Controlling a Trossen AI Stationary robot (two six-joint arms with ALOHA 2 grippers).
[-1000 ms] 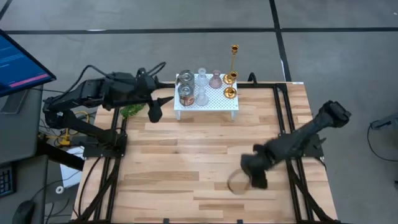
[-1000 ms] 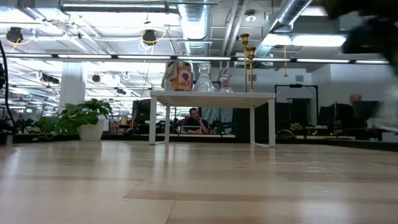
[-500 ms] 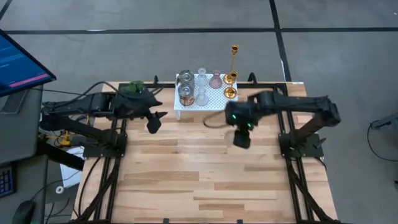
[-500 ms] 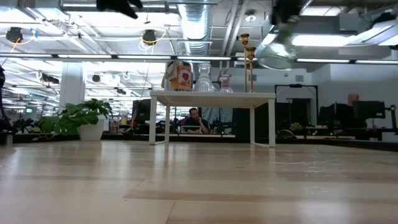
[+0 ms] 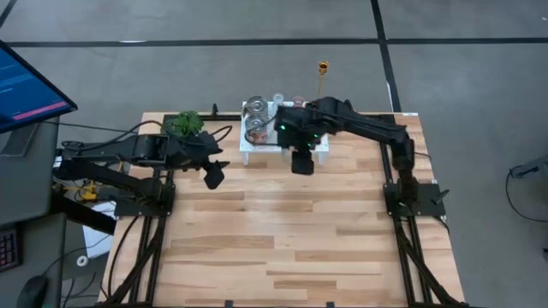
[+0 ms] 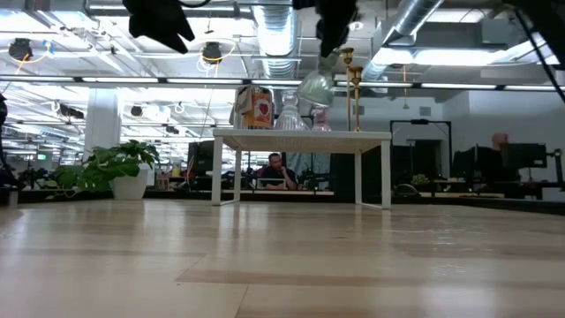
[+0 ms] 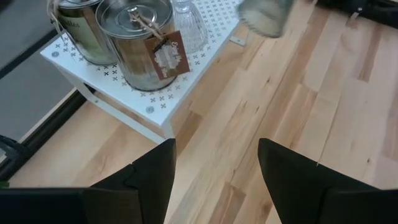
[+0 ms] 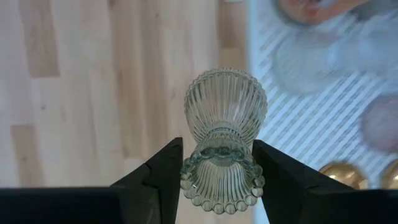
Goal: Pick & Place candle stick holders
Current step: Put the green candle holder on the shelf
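right gripper (image 8: 217, 168) holds ribbed glass (image 8: 224, 140) above stand's edge (image 5: 282, 147).

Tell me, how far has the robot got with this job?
Done: two tall brass holders and glass ones already stand on the small white stand, beside the tin cans. In hand: the right gripper holds a ribbed glass cup in the air by the stand's edge. Left: setting it down. The left gripper hovers open and empty.
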